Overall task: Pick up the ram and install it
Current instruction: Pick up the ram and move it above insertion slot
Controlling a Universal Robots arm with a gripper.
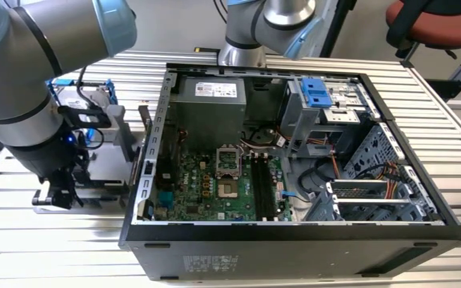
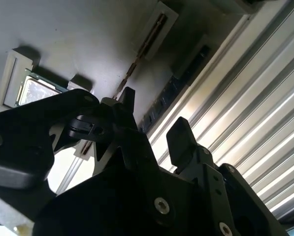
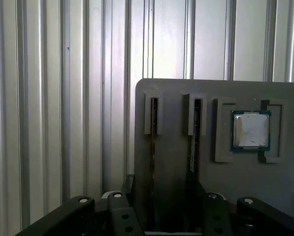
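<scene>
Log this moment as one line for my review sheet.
pincer: open, at holder | ram: on edge in holder slot, not held | processor: in holder

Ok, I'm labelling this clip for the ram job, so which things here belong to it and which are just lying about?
Job: two ram sticks on edge in the grey tray; gripper, open, close to them; memory slots inside the open computer case.
Lying about: processor chip in the same tray; office chair.
</scene>
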